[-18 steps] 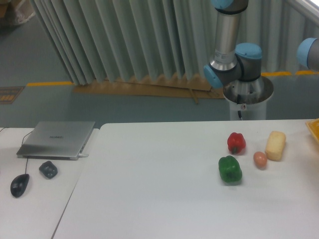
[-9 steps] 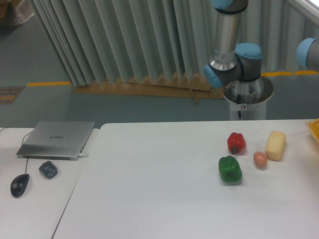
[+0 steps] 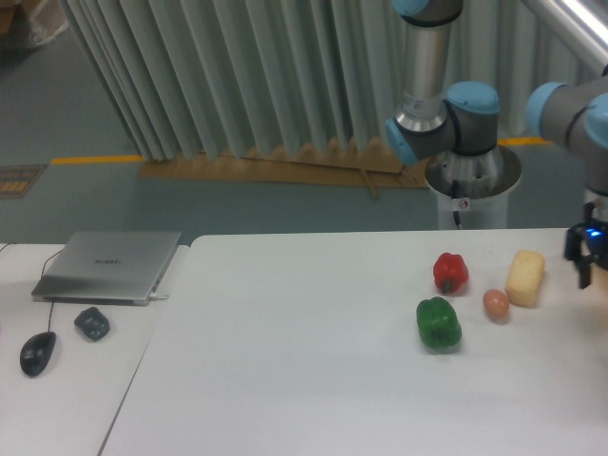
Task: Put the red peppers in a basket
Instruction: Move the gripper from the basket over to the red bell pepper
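The red pepper (image 3: 450, 273), small and glossy with a dark stem, stands on the white table (image 3: 285, 380) at the right. My gripper (image 3: 593, 277) has come into view at the right edge, high above the table and well to the right of the pepper. It is dark, shows a blue light, and is partly cut off by the frame. Whether its fingers are open or shut does not show. The basket is hidden behind the gripper at the right border.
A green pepper (image 3: 438, 323) sits just in front of the red one. An orange-brown egg-like ball (image 3: 495, 304) and a pale yellow block (image 3: 525, 277) lie between the red pepper and the gripper. A laptop (image 3: 109, 266), mouse (image 3: 38, 353) and dark object (image 3: 92, 323) lie far left.
The arm has swung sideways and the gripper has come into the frame at the right edge, covering the basket rim seen before. The peppers, ball and block have not moved.
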Robot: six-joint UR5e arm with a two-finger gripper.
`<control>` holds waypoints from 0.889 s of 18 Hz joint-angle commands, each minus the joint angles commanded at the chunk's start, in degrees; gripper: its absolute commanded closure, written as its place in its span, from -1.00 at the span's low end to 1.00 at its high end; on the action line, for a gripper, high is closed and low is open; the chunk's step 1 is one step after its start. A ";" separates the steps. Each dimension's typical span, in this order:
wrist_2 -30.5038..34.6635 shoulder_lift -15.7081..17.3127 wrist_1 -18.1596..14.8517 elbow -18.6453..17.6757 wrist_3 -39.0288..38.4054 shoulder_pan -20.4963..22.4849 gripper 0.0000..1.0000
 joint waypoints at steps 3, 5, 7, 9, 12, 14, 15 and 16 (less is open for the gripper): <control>0.70 0.70 0.54 -0.70 -1.97 -2.56 -1.00; 6.03 1.32 0.19 -2.19 -1.79 -4.92 -1.00; 13.50 1.32 -0.25 -3.60 -2.05 -10.09 -1.00; 15.99 2.28 -0.43 -6.05 -2.58 -12.14 -1.00; 16.09 6.84 -3.58 -9.57 -4.68 -12.58 -1.00; 16.26 10.00 -6.65 -11.24 -5.39 -13.02 -1.00; 16.44 11.24 -8.76 -11.69 -5.31 -13.02 -1.00; 16.87 12.38 -11.91 -11.86 -5.31 -13.11 -1.00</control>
